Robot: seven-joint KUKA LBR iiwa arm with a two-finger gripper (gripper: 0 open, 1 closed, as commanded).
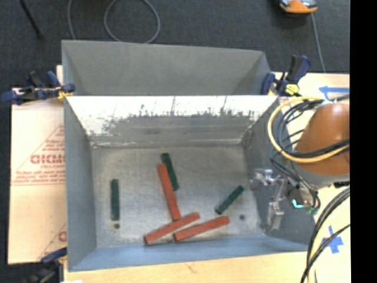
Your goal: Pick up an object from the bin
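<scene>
Floor: dark carpet [194, 16] around the bin, thin cables trailing across it.
Bin: grey metal bin [165, 69]; back wall scratched, bottom scuffed.
Red-brown bars: 3. A long red bar [168, 190] slants up the middle; 2 shorter ones [172, 229] [201, 229] overlap at its foot, near the front wall.
Green bars: 3. One [169, 171] lies against the long red bar's upper end; a left green bar [114, 199] lies alone; a tilted green bar [229, 199] lies right of centre.
Gripper: gripper [270, 202] is by the right wall, near the tilted green bar but apart from it.
Grip state: cannot tell.
Arm: orange cover [327, 137] and looped cables over the right rim.
</scene>
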